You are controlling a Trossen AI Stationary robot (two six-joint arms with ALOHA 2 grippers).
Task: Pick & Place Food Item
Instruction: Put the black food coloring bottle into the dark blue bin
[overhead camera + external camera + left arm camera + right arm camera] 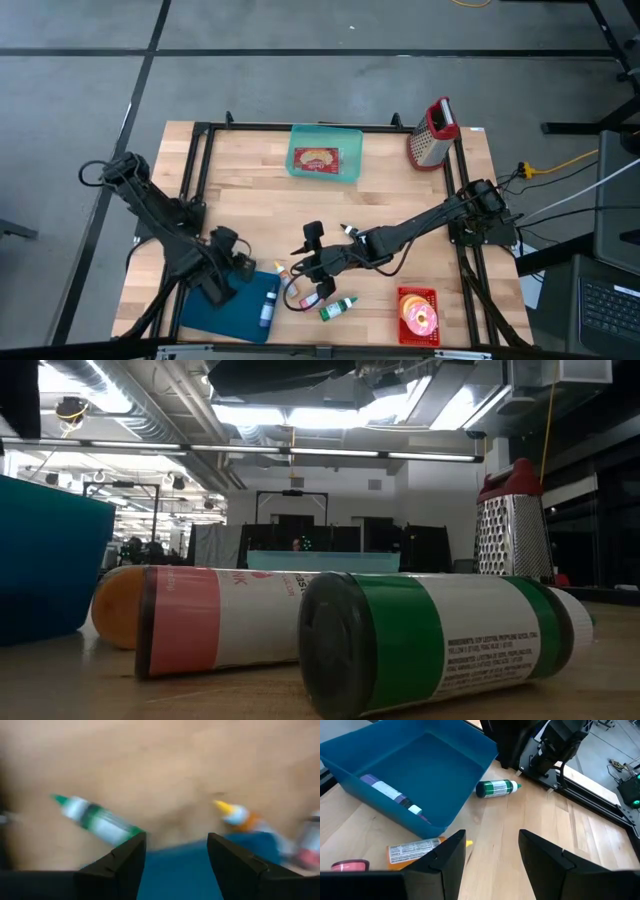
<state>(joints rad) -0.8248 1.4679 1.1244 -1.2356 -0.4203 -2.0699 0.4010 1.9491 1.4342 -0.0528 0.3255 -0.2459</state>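
A blue tray (235,308) sits at the table's near left with a purple-and-white bottle (267,311) lying in it. To its right lie an orange bottle (415,851), a pink bottle (200,622) and a green bottle (338,307) on the wood. My left gripper (176,840) hangs open over the tray's far right part (238,270), with nothing between its fingers. Just beyond the bottles, my right gripper (305,265) is open above the table, and its fingers (492,837) are empty too. A pink-iced doughnut (419,317) rests in a red basket (417,296).
A teal container (325,153) holding a red food pack stands at the far middle, with a metal grater (432,133) with a red top at the far right. A black frame (200,150) runs along the table's edges. Bare wood lies between the bottles and the teal container.
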